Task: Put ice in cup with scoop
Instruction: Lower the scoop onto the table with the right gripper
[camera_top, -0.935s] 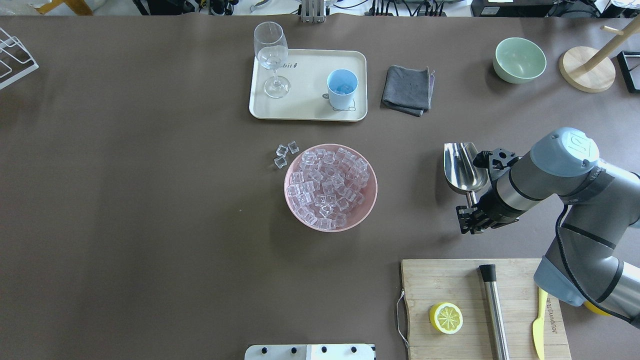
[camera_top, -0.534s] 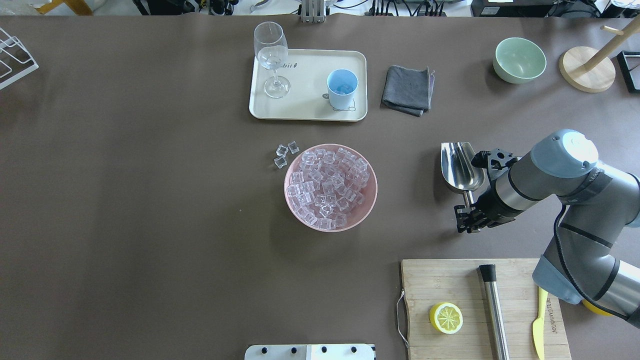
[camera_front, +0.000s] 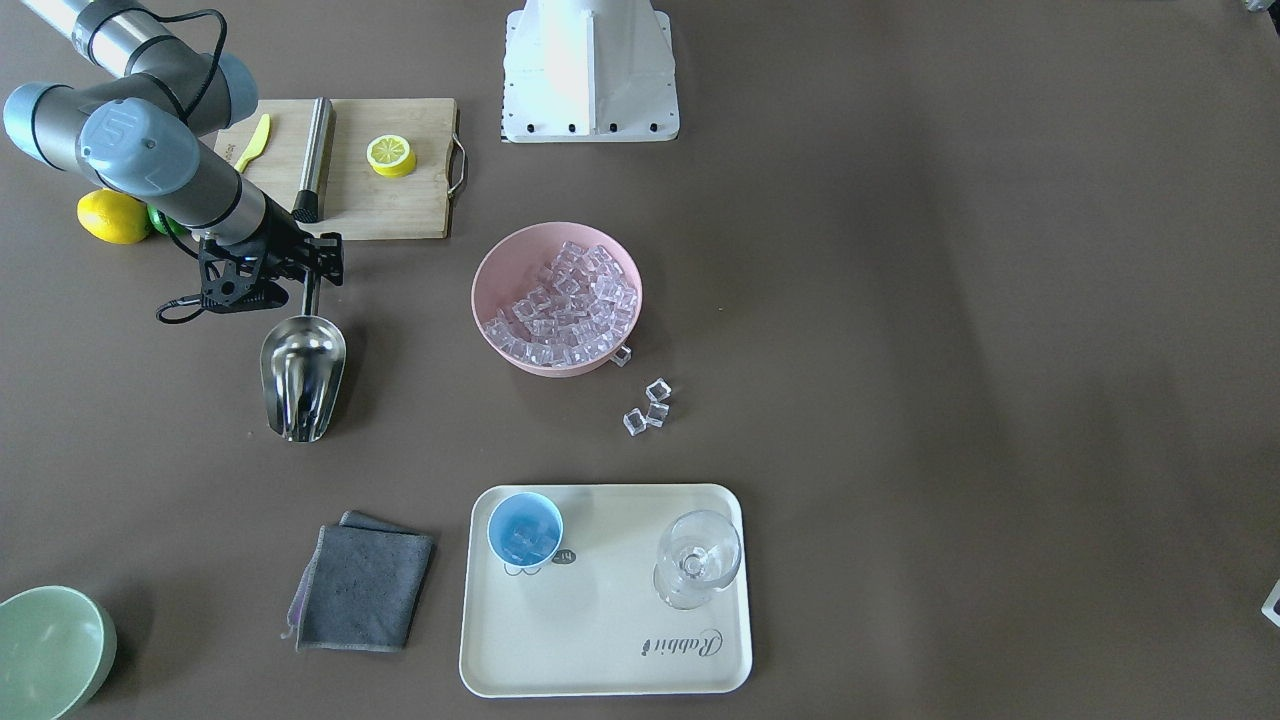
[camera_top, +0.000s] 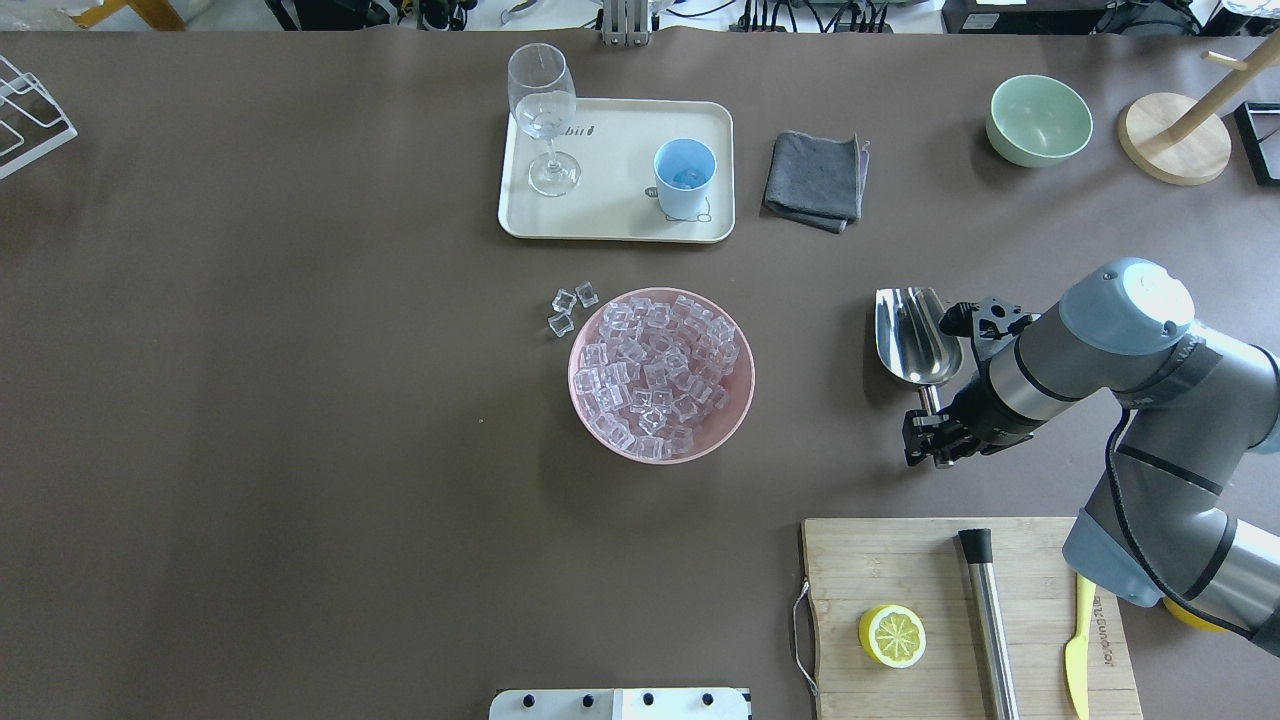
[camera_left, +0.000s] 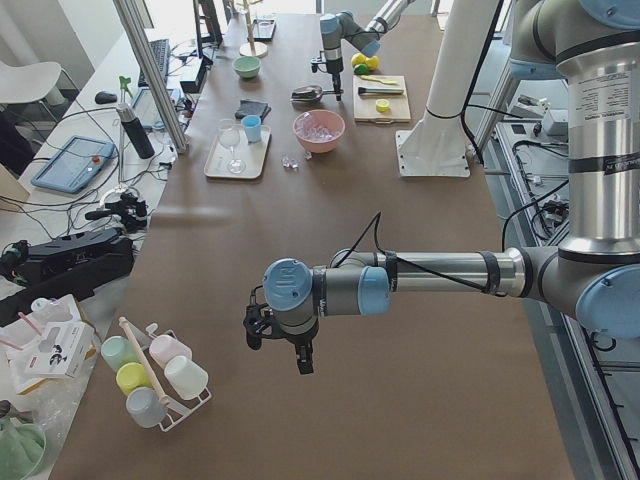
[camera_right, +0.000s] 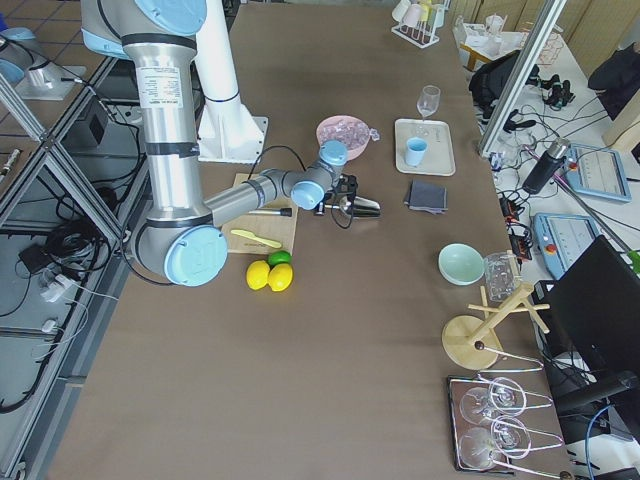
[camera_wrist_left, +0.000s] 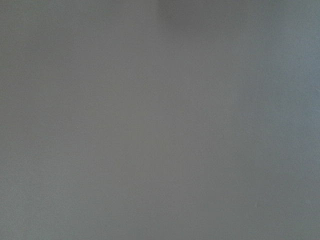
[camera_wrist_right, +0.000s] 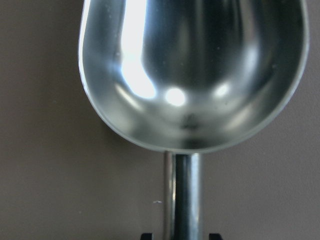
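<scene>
My right gripper (camera_top: 935, 432) is opening around the thin handle of the steel scoop (camera_top: 915, 335), right of the pink bowl (camera_top: 742, 400). The scoop lies on the table and the right wrist view shows its trough (camera_wrist_right: 192, 75) empty. The ice (camera_top: 655, 372) is heaped in the pink bowl, with three loose cubes (camera_top: 570, 308) on the table beside it. The light-blue cup (camera_top: 685, 177) stands on the cream tray (camera_top: 610, 215); a few cubes seem to lie in it. My left gripper (camera_left: 290, 345) is far off over bare table; I cannot tell whether it is open or shut.
A stemmed glass (camera_top: 545, 115) stands on the tray. A grey cloth (camera_top: 815, 180) and a green bowl (camera_top: 1038, 120) lie at the back right. A cutting board (camera_top: 900, 570) holds a lemon half (camera_top: 892, 636), a steel rod (camera_top: 988, 620) and a yellow knife (camera_top: 1080, 650).
My right gripper has shifted the scoop only very slightly to the left. Nothing else has moved.
</scene>
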